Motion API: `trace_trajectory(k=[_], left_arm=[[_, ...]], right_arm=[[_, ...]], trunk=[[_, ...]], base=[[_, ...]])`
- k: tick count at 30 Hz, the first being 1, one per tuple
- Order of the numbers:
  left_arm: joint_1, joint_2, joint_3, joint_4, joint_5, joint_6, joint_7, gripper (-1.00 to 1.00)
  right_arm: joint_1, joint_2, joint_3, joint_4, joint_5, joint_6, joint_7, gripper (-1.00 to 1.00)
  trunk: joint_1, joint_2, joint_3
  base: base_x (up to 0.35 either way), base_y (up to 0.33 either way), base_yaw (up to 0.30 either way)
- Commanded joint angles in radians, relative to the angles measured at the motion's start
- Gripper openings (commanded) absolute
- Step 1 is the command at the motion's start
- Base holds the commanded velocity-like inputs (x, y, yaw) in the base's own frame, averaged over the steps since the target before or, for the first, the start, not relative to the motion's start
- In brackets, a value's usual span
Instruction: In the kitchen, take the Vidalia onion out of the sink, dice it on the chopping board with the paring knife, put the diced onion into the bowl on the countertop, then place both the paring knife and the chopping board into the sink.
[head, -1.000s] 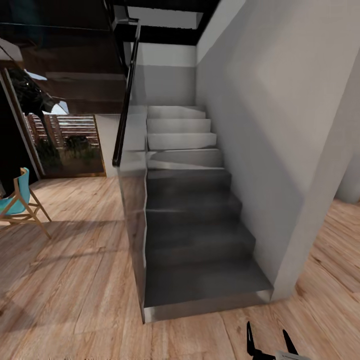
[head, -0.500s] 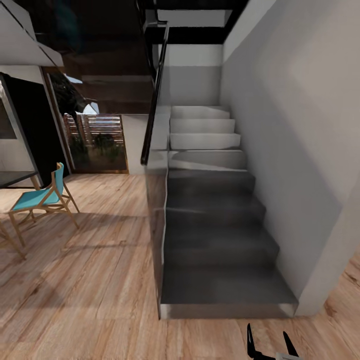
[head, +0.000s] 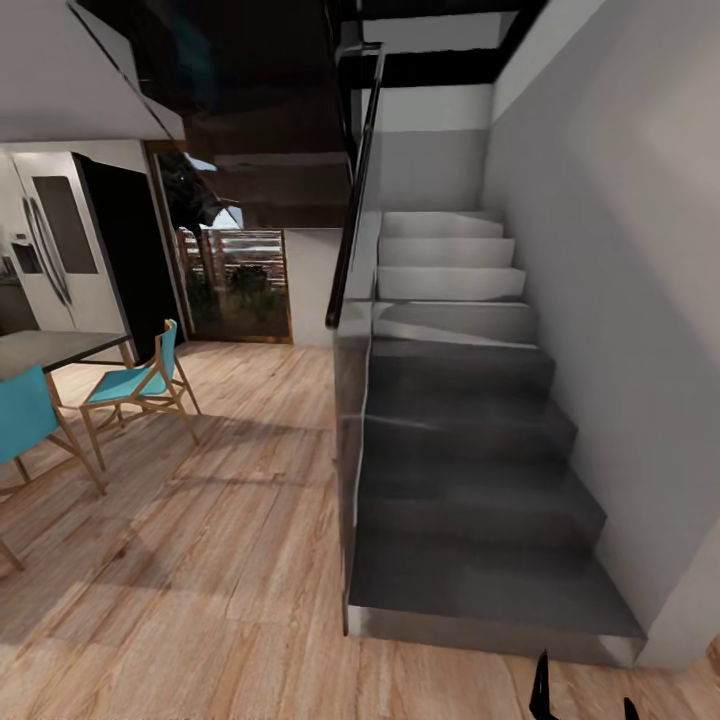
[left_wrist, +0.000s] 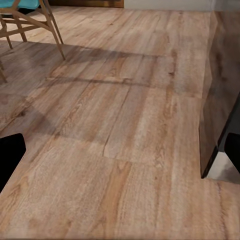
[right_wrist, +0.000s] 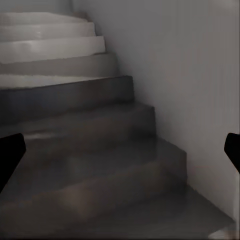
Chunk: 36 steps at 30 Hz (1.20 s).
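We see none of the kitchen things here, so we cannot say where the onion lies. We start with our right tool (head: 587, 700): in the head view its two dark fingertips (head: 541, 688) poke up at the bottom edge, spread apart with bare floor between them. In the right wrist view the right tool (right_wrist: 120, 150) has one dark tip at each side edge, set wide, nothing held, facing the dark grey staircase (right_wrist: 85, 145) and the plain white wall (right_wrist: 180, 65) beside it. In the left wrist view our left tool (left_wrist: 120, 155) likewise has its dark tips at the two side edges, wide apart and empty, over the light brown wooden plank floor (left_wrist: 110, 130).

In the head view the dark grey staircase (head: 470, 470) rises ahead of us, its upper steps paler, with a glass side panel (head: 352, 400) topped by a black handrail (head: 355, 190) on its left and the plain white wall (head: 610, 250) on its right. On the light brown wooden plank floor (head: 200, 560) to the left stand two turquoise chairs with wooden legs (head: 140, 385), by a dark-topped dining surface (head: 50, 348). Behind them are a steel double-door fridge (head: 55, 240) and a glazed door (head: 235, 270) looking onto plants and a slatted fence.
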<state>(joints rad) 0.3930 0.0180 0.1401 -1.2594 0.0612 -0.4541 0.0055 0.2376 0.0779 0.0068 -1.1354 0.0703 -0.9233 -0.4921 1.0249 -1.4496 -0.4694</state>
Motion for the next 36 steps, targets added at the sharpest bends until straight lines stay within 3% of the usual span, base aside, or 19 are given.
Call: trace_trajectory(k=[1, 4, 7, 10, 16, 20, 22, 28, 36], left_arm=[[0.000, 0.001, -0.002, 0.000, 0.006, -0.002, 0.001, 1.00], [0.000, 0.000, -0.002, 0.001, 0.006, -0.002, 0.001, 1.00], [0.000, 0.000, -0.002, 0.001, 0.006, -0.002, 0.001, 1.00], [0.000, 0.000, -0.002, 0.001, 0.006, -0.002, 0.001, 1.00], [0.000, 0.000, -0.001, 0.002, 0.006, -0.002, 0.001, 1.00], [0.000, 0.000, -0.001, 0.002, 0.006, -0.002, 0.001, 1.00], [0.000, 0.000, -0.001, 0.002, 0.006, -0.002, 0.001, 1.00], [0.000, 0.000, -0.001, 0.002, 0.006, -0.002, 0.001, 1.00], [0.000, 0.000, -0.002, 0.002, 0.006, -0.002, 0.001, 1.00]], right_arm=[[0.000, -0.001, 0.001, 0.004, 0.008, 0.000, -0.012, 1.00], [0.000, -0.004, 0.002, 0.019, 0.009, 0.010, -0.013, 1.00], [0.000, -0.005, 0.002, 0.026, 0.010, 0.078, 0.018, 1.00], [0.000, -0.006, -0.002, 0.029, 0.015, 0.143, 0.093, 1.00], [0.000, -0.022, -0.008, 0.029, 0.015, 0.172, 0.174, 1.00], [0.000, -0.060, -0.009, 0.029, 0.009, 0.202, 0.183, 1.00], [0.000, -0.065, -0.008, 0.029, 0.006, 0.212, 0.185, 1.00], [0.000, -0.062, -0.006, 0.026, 0.004, 0.211, 0.182, 1.00], [0.000, -0.060, -0.006, 0.026, 0.003, 0.210, 0.145, 1.00]], trunk=[[0.000, 0.000, -0.001], [0.000, 0.000, -0.001], [0.000, 0.000, -0.001], [0.000, 0.000, -0.001], [0.000, 0.000, -0.001], [0.000, 0.000, -0.001], [0.000, 0.000, -0.001], [0.000, 0.000, -0.001], [0.000, 0.000, -0.001]], base=[[0.000, 0.000, 0.060], [0.000, 0.000, 0.028], [0.000, 0.000, 0.009], [0.000, 0.000, 0.003], [0.000, 0.000, 0.000], [0.000, 0.000, 0.000], [0.000, 0.000, 0.000], [0.000, 0.000, 0.023], [0.000, 0.000, 0.233]])
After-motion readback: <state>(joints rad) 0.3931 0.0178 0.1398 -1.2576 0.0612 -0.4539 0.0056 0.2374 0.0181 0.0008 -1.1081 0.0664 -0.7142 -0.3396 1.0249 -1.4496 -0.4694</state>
